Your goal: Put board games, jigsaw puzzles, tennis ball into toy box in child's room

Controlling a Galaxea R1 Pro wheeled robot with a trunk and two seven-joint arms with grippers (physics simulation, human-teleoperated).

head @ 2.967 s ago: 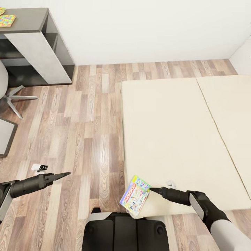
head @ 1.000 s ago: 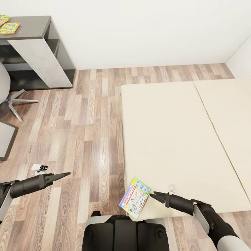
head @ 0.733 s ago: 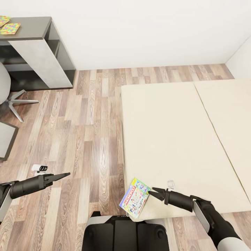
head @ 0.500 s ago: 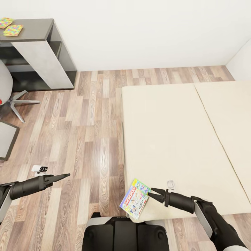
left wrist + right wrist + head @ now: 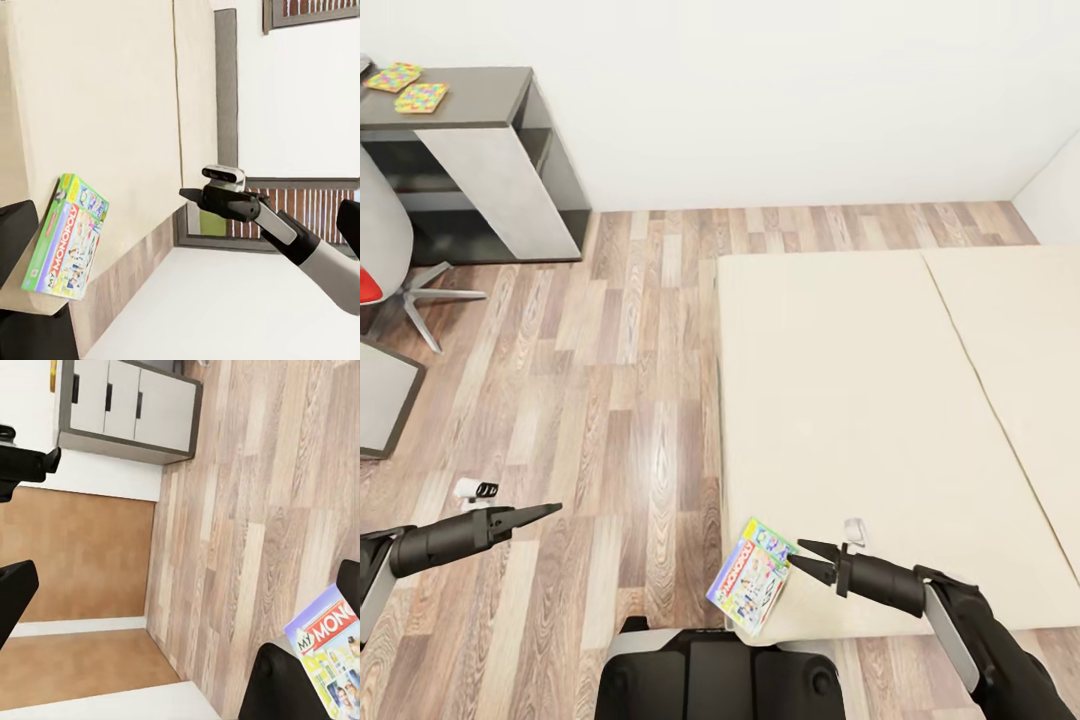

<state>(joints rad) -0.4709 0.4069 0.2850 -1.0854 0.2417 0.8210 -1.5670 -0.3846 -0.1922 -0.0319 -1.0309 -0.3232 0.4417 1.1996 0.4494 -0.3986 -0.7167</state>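
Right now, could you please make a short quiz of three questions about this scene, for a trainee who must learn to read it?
1. True or false: the right end effector is shut on the board game.
2. Where does the board game lie? A) in the middle of the bed; B) at the near corner of the bed, partly over its edge; C) on the floor.
3. Fill in: the two jigsaw puzzles lie on the dark top of the ____.

Key
1. False: its fingers are apart, just beside the box edge.
2. B
3. table
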